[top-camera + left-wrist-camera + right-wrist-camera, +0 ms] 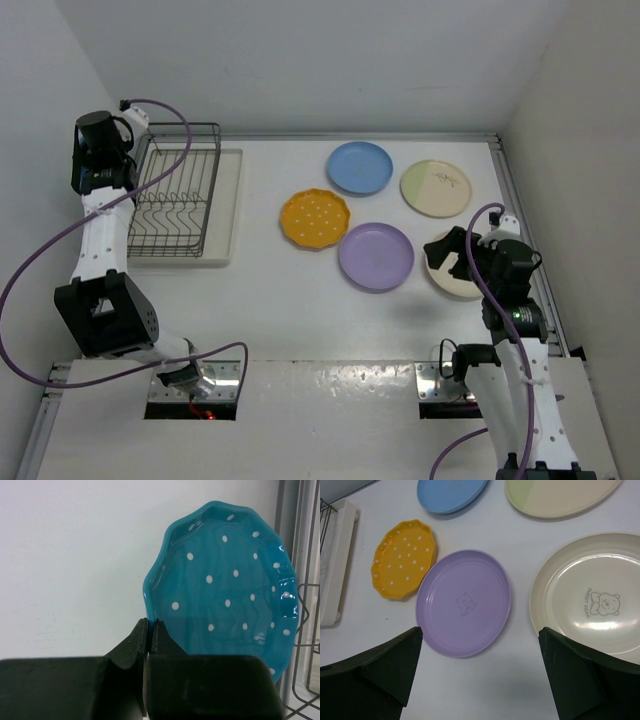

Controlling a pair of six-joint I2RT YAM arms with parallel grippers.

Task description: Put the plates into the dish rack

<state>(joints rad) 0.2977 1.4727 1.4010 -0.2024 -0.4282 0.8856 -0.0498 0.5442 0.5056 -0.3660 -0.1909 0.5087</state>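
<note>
Cream plate (pixel 600 587): nearest of the plates, lying flat at the near right of the table (pixel 280 300); a small bear drawing with lettering at its centre; partly covered in the top view by the right arm's wrist
Right gripper (pixel 479 632): fingers spread wide apart, holding nothing; hangs over the strip of table between the cream plate and the lavender plate
Lavender plate (pixel 376 256): flat, just left of the cream plate, with a narrow strip of table between them; a faint bear mark at its centre
Orange plate (pixel 315 219): white dots, scalloped rim; flat, left of the lavender plate and a little farther back; rims very close, cannot tell whether they touch
Cream-and-green plate (pixel 436 188): flat, beyond the cream plate, at the right end of the far row; a small line drawing on its face
Light blue plate (pixel 360 167): flat, just left of the cream-and-green plate; farthest back of the five lying plates
Dish rack (pixel 178 200): dark wire basket with rows of upright tines, at the far left of the table, well apart from the lying plates
Drip tray (pixel 228 205): cream, rectangular, under the dish rack; its long edge shows along the rack's right side
Left gripper (pixel 149 630): fingers pressed together on the rim of the teal plate; the arm's wrist stands at the rack's far left corner
Teal plate (pixel 230 585): white dots, scalloped rim; held upright off the table by its lower rim, facing the wrist camera, with rack wires just beside it on the right of that view
</note>
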